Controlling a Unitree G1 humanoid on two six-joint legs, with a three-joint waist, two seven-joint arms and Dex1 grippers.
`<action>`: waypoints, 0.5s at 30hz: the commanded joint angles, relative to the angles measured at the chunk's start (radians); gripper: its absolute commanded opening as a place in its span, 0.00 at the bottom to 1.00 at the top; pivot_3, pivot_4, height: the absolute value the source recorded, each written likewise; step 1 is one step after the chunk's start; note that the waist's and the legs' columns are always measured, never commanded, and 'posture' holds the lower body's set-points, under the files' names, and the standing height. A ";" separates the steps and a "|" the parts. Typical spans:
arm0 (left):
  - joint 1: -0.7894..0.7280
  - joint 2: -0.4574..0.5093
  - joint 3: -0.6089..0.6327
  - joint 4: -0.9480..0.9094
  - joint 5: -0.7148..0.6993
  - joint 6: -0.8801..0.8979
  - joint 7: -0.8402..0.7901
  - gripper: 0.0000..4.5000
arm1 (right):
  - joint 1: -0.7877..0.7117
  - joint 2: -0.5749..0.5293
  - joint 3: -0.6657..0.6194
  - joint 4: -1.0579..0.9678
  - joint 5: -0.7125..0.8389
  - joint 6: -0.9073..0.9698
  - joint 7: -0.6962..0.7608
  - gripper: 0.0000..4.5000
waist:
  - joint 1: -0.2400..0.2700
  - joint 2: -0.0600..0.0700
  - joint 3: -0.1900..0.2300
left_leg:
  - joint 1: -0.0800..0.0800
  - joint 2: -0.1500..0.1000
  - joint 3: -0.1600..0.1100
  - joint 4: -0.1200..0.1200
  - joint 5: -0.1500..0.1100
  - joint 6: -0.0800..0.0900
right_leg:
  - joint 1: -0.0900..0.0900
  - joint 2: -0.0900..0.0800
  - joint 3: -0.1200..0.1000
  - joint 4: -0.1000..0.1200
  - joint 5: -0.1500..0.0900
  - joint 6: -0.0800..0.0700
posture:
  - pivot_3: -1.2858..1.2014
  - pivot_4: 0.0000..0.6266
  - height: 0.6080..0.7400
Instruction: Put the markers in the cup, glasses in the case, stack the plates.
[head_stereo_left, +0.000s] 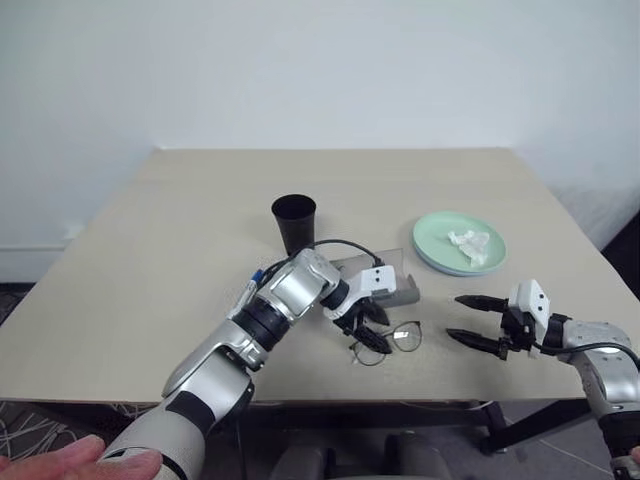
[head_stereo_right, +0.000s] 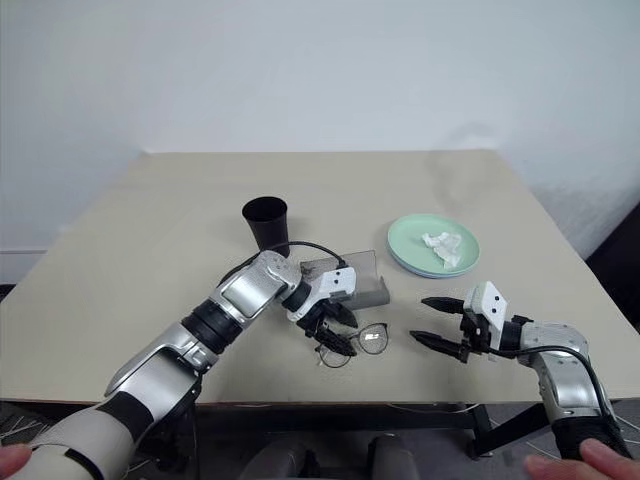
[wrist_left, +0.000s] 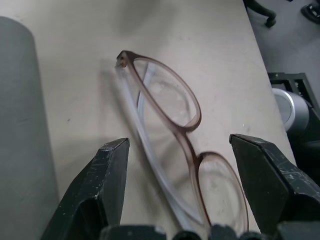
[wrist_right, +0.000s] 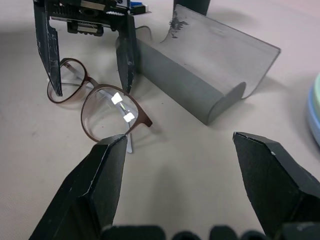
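1. Case (head_stereo_left: 385, 282): grey, lid raised, lying on the table (head_stereo_left: 150, 260) near its front-centre. Taken as the reference for all positions below.
2. Glasses (head_stereo_left: 390, 340): on the table just in front of the case, folded temples beneath the lenses.
3. Left gripper (head_stereo_left: 368, 330): fingers spread to either side of one lens; from the right wrist view they straddle the frame without visibly pinching it.
4. Right gripper (head_stereo_left: 472, 320): fingers wide apart, holding nothing, well to the right of the case and pointing toward the glasses.
5. Cup (head_stereo_left: 293, 223): upright, behind and to the left of the case.
6. Plates (head_stereo_left: 440, 243): stacked, mint green over light blue, behind and to the right of the case; a crumpled tissue (head_stereo_left: 470, 243) lies on top.
7. Marker (head_stereo_left: 254, 285): a blue-capped tip shows left of the case, beside the left forearm.
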 joint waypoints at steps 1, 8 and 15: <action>-0.045 -0.009 0.004 -0.004 0.006 -0.008 -0.017 0.49 | -0.009 -0.003 -0.011 -0.001 -0.006 -0.031 -0.015 0.82 | -0.001 0.000 0.000 | 0.000 0.000 0.000 0.000 0.000 0.000 | 0.000 0.000 0.000 0.000 0.000 0.000 | 0.52 0.00 1.00; -0.044 -0.016 0.007 -0.004 0.012 -0.008 -0.021 0.12 | 0.000 -0.003 -0.006 0.002 -0.014 -0.045 -0.029 0.82 | 0.000 0.000 0.000 | 0.000 0.000 0.000 0.000 -0.001 0.001 | 0.000 0.000 0.000 0.000 0.000 0.000 | 0.52 0.00 1.00; -0.038 -0.019 0.010 -0.001 0.020 -0.017 -0.015 0.08 | -0.003 -0.005 0.002 0.005 -0.023 -0.051 -0.042 0.82 | 0.000 0.000 0.000 | 0.000 0.000 0.001 0.002 -0.001 0.001 | 0.000 0.000 0.001 0.001 0.000 0.000 | 0.52 0.00 1.00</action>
